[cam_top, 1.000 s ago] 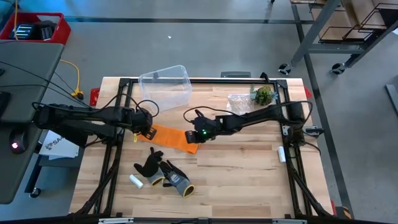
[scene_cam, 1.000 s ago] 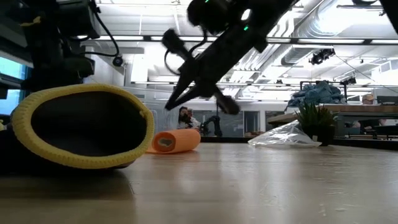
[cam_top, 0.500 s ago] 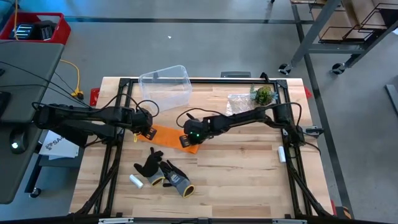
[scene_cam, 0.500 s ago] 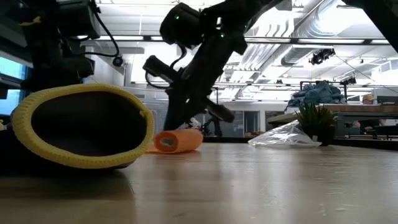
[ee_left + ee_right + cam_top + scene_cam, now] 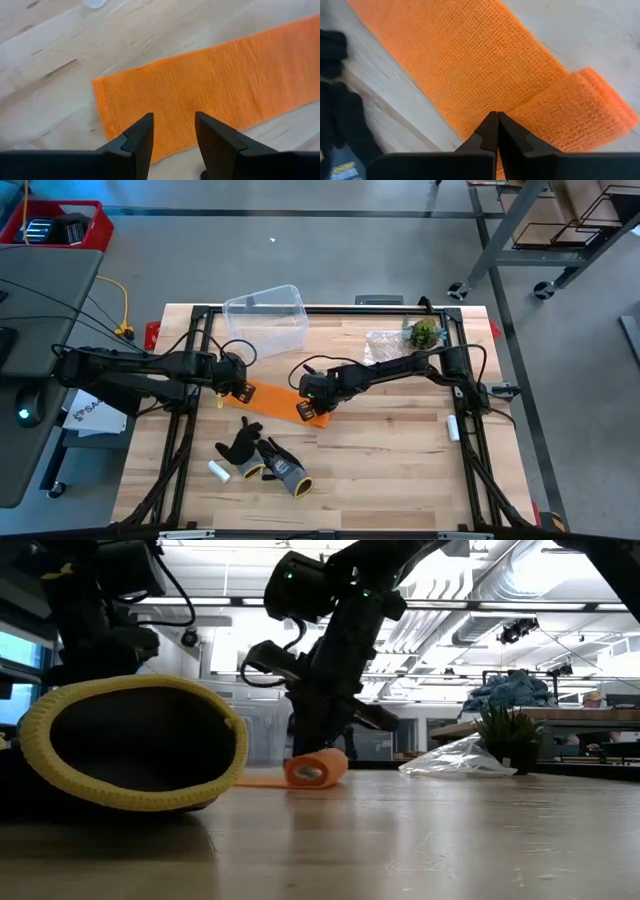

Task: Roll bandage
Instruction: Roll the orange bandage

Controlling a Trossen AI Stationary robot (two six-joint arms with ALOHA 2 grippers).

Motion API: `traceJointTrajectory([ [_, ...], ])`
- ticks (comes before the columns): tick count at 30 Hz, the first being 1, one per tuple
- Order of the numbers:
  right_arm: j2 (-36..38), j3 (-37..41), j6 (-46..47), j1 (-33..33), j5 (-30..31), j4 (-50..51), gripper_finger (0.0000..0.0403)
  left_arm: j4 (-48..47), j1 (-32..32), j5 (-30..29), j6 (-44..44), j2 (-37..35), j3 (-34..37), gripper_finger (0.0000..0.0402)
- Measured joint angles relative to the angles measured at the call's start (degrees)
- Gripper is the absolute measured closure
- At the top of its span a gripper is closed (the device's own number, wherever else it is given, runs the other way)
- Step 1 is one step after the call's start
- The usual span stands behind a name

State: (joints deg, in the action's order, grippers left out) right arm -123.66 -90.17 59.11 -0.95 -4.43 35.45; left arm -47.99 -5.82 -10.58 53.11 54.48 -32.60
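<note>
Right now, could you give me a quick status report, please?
Left gripper open, over the bandage's flat end. Right gripper shut, at its rolled end. Gloves nearby, clear.

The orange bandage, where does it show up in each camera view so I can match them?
High view: bandage mid-table, running between the two arms.
Low view: its rolled end on the tabletop, centre, under the right arm.
Left wrist view: flat free end ahead of the left tool.
Right wrist view: flat strip and roll.
Shared landmark: the roll.
</note>
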Motion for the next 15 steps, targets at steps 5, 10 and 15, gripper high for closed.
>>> traceJointTrajectory([
  [5, 0.0, 0.0, -4.64, -0.52, -1.62, 2.1, 0.0403, 3.02, 0.49, 1.58, 5.43, 0.0, 0.0, 0.0261],
  [10, 0.0, 0.02, -9.62, -1.91, -2.28, 6.71, 0.0403, 6.24, 3.01, 1.97, 6.69, 0.75, 0.0, 0.0261],
  [15, 0.0, 0.07, -12.54, -3.46, -3.19, 10.48, 0.0403, 9.05, 5.69, 1.26, 10.53, 3.62, 0.0, 0.0261],
])
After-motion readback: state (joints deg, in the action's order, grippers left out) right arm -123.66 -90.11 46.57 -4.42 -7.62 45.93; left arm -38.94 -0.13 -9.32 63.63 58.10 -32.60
